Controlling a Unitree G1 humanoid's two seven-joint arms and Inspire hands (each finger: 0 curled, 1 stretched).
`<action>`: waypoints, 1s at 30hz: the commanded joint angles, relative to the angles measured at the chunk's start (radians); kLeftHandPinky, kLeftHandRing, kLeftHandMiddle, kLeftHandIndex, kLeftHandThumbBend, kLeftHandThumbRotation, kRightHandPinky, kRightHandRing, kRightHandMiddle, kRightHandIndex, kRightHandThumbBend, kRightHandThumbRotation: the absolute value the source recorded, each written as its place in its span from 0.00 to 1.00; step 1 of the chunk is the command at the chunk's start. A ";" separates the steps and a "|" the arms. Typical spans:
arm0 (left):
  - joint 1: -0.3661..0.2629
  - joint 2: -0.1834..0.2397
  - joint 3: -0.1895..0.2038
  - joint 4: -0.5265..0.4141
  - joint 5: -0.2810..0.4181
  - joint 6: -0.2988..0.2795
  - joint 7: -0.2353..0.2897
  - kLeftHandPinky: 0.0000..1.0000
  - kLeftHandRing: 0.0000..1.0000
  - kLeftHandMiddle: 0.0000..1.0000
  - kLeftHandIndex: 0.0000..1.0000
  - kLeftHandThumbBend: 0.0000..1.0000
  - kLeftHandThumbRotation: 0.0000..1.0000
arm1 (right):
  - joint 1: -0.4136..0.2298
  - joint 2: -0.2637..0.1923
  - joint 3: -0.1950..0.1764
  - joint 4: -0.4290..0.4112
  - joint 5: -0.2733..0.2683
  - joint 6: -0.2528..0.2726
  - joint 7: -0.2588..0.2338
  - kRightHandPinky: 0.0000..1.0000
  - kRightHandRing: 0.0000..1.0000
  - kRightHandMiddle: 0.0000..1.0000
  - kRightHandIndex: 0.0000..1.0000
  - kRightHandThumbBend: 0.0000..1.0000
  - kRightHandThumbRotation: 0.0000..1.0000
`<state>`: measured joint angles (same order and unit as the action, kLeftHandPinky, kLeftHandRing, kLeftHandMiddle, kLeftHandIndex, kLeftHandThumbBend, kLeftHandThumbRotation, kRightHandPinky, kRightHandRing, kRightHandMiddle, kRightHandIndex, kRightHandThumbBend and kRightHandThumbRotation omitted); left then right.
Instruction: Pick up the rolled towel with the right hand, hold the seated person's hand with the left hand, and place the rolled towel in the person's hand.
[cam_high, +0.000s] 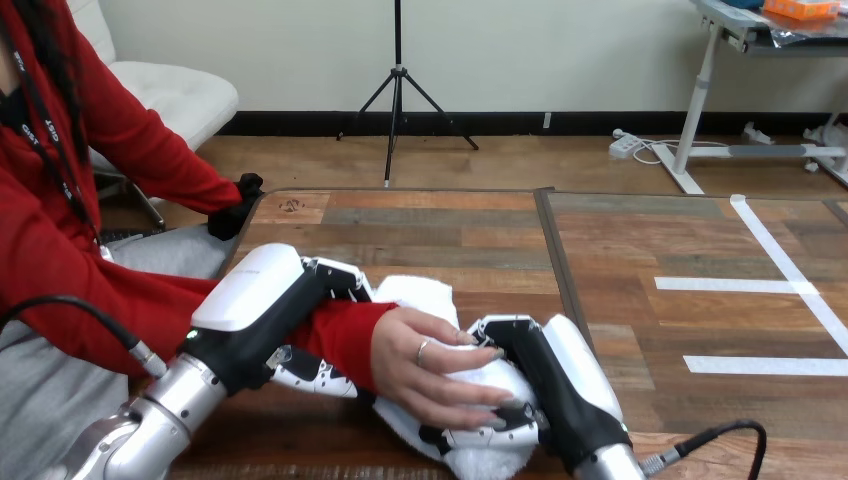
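The white rolled towel (425, 297) lies on the wooden table near its front edge. The person's hand (430, 365) rests palm down on top of it, fingers spread over the roll. My right hand (545, 385) is at the towel's right end, its fingers (485, 435) curled under and round the roll below the person's fingers. My left hand (262, 310) reaches in from the lower left. It is closed on the person's red-sleeved wrist (345, 335), with fingers over the sleeve and the thumb (310, 372) beneath it.
White tape strips (760, 365) mark the table's right half, and a dark seam (556, 262) runs down its middle. The person's other hand (236, 207) rests off the table's far left corner. Bare wood (430, 225) stretches beyond the towel.
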<state>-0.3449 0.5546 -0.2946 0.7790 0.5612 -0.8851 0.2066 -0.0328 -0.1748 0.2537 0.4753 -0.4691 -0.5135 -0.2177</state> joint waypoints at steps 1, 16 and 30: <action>-0.096 -0.054 0.022 -0.099 -0.030 -0.046 0.008 0.33 0.36 0.42 0.45 0.81 0.09 | -0.019 -0.026 -0.056 -0.381 0.055 -0.041 0.038 0.03 0.07 0.11 0.10 0.62 0.00; -0.109 -0.055 0.020 -0.076 -0.029 -0.062 0.012 0.33 0.36 0.42 0.45 0.81 0.07 | 0.070 -0.028 -0.043 -0.550 0.053 -0.012 0.085 0.03 0.07 0.11 0.10 0.66 0.00; -0.118 -0.055 0.015 -0.066 -0.024 -0.063 0.010 0.33 0.36 0.42 0.46 0.82 0.07 | 0.122 -0.017 -0.030 -0.618 0.052 -0.016 0.111 0.04 0.07 0.11 0.10 0.66 0.00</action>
<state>-0.3326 0.5686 -0.2949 0.7800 0.5612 -0.8858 0.1967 0.1399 -0.2039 0.2294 0.2223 -0.4691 -0.4433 -0.1289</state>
